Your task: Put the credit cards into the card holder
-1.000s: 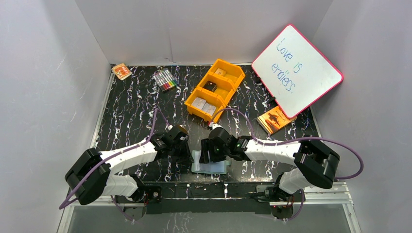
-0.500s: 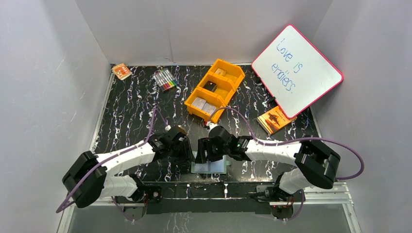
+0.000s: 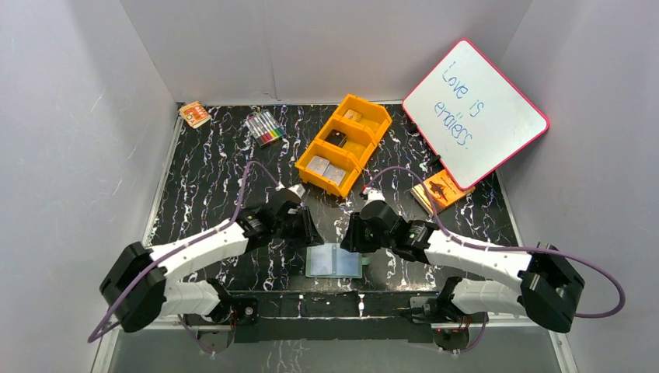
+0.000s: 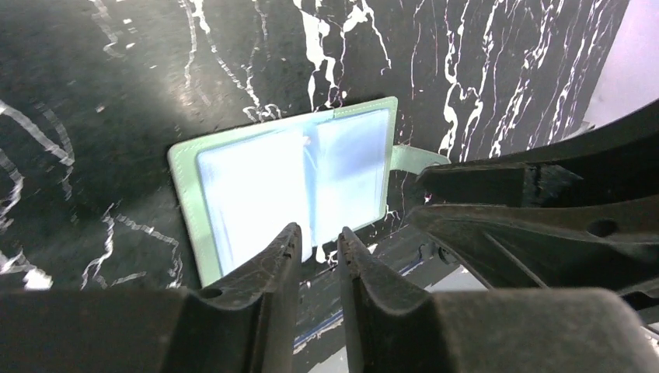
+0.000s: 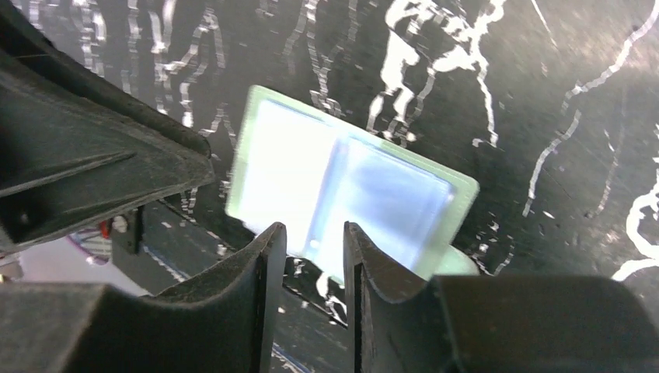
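The left claw [image 4: 319,235] and right claw [image 5: 313,230], each narrowly parted and grasping nothing, hang clear of the card holder [image 3: 335,261], which lies spread open on the tabletop [image 3: 210,183], while the credit cards [image 3: 326,169] sit farther off in the orange tray [image 3: 378,124].

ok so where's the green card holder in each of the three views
Top external: the card holder lies open at bottom centre, close to the table's near edge.
Left wrist: it fills the middle of the picture, pale inner side up.
Right wrist: it is in the middle, tilted, inner side up.
Shared landmark: the black white-veined tabletop it lies on.
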Action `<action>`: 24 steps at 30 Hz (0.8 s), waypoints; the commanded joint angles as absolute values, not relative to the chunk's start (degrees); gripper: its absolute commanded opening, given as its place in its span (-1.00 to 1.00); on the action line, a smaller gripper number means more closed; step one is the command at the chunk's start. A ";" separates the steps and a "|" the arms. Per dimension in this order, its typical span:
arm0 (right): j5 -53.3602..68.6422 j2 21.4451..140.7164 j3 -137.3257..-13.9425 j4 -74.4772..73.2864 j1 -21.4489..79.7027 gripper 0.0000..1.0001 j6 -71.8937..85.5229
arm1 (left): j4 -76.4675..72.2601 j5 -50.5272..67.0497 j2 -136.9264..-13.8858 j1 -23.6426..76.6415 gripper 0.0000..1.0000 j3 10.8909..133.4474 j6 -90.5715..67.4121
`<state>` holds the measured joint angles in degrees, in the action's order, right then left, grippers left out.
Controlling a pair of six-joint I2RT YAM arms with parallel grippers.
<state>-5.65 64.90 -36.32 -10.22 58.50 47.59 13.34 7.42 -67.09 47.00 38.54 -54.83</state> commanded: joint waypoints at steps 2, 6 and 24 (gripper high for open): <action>-3.48 67.07 -34.16 -7.93 57.76 -0.21 49.14 | 3.25 15.71 -74.73 47.13 -0.72 39.39 -53.11; -3.02 68.29 -32.77 -7.03 57.74 -0.22 49.78 | 1.38 16.16 -77.93 47.18 -0.87 38.16 -53.68; -5.72 64.09 -28.49 -14.29 56.95 -0.23 52.98 | 8.53 8.61 -73.45 47.12 -1.00 30.81 -54.43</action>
<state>-3.99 67.11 -27.92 -11.38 57.10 52.31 3.25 12.08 -75.99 46.96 30.81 -55.70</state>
